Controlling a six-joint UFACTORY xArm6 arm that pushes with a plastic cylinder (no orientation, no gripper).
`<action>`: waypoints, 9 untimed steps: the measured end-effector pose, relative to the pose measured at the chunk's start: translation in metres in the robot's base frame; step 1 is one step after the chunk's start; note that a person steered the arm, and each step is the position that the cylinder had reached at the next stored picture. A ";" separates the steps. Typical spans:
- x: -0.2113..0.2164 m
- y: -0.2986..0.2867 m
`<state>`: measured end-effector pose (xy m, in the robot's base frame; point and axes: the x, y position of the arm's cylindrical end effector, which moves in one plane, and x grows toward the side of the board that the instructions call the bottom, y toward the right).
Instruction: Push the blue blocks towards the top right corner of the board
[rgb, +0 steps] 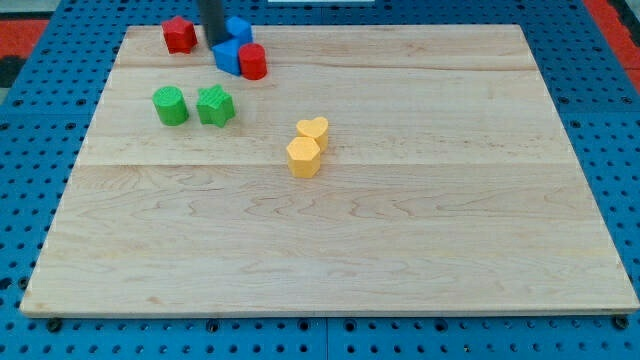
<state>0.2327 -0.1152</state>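
Two blue blocks (232, 45) sit touching near the board's top left, one (239, 28) behind the other (228, 55).

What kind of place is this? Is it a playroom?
Probably a robot lab, not a playroom. A wooden board rests on a blue table full of peg holes, and a dark rod, my tip, sits among small coloured blocks like the blue ones.

The pale wooden desk (420, 250) carries eight blocks. Near its top left corner lie a red block (179, 35), two blue blocks (238, 28) (228, 56) and a red cylinder (252, 62). Below them lie a green cylinder (170, 105) and green star-like block (215, 105). Toward the centre, a yellow heart (313, 131) touches a yellow hexagon (303, 157).
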 end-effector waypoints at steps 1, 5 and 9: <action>0.000 -0.014; -0.025 0.086; 0.088 0.020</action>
<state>0.3208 -0.0956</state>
